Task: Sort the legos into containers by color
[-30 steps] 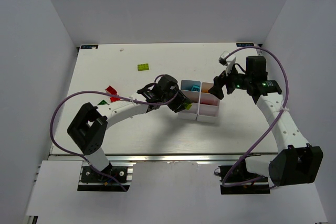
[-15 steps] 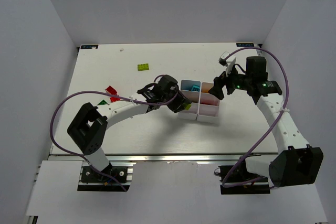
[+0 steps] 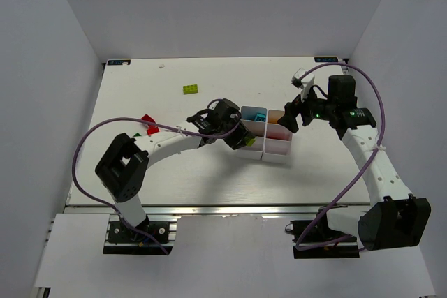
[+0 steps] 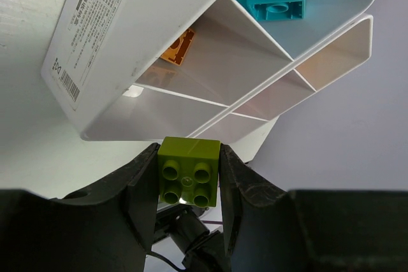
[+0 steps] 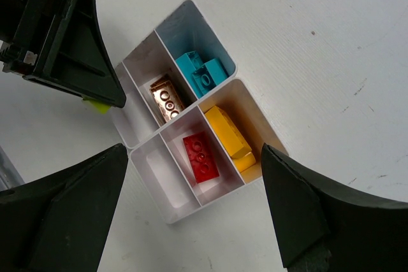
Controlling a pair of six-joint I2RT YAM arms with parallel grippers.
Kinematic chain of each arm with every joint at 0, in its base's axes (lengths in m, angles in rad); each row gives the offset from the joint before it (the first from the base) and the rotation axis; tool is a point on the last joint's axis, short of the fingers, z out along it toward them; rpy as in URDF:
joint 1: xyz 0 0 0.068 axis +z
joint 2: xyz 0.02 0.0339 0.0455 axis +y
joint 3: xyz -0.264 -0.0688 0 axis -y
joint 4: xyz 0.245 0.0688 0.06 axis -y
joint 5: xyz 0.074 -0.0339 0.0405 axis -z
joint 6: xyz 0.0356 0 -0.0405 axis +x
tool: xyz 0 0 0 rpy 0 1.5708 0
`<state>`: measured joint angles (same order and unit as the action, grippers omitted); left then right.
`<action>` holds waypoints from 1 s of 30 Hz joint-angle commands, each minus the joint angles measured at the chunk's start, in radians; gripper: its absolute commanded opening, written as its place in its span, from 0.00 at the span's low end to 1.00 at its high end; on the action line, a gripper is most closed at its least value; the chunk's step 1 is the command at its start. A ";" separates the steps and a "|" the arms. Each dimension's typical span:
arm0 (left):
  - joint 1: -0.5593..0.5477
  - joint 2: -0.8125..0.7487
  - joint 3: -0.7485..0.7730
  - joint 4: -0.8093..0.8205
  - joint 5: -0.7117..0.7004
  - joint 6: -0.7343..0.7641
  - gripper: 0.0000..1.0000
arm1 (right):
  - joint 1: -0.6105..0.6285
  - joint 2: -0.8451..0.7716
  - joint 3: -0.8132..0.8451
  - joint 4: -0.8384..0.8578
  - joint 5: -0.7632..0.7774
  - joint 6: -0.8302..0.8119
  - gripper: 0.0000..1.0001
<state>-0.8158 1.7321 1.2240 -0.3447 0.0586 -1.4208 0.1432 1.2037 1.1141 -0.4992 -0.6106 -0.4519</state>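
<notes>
In the last second the left gripper (image 3: 240, 140), pinching the lime brick (image 4: 189, 171), only edged along the left wall of the bins (image 3: 276, 150) near the desk's middle, so no drop yet. 2 bins look empty. The right gripper (image 3: 288, 116) hovers spread, unmoved.

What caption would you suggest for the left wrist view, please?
Left gripper holds a lime green brick close to the white bins.

White containers (image 5: 156, 173): four bins occupied, one color each.
Cyan bricks (image 5: 201, 73), orange brick (image 5: 167, 100), red brick (image 5: 201, 157) and yellow brick (image 5: 231, 137) binned separately; lime brick (image 4: 189, 171) clamped in left gripper (image 4: 189, 165) at the block's edge.
</notes>
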 commanded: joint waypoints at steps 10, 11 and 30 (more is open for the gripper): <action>-0.006 0.009 0.054 -0.025 -0.023 0.016 0.51 | -0.007 -0.016 -0.014 0.007 -0.028 0.001 0.89; -0.005 0.012 0.057 -0.024 -0.023 0.016 0.51 | -0.007 -0.016 -0.014 0.005 -0.029 0.001 0.89; -0.006 -0.002 0.092 -0.057 -0.045 -0.001 0.52 | -0.007 -0.013 -0.014 0.002 -0.040 -0.001 0.89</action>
<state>-0.8158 1.7592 1.2671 -0.3779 0.0353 -1.4158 0.1432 1.2037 1.0981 -0.4992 -0.6262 -0.4519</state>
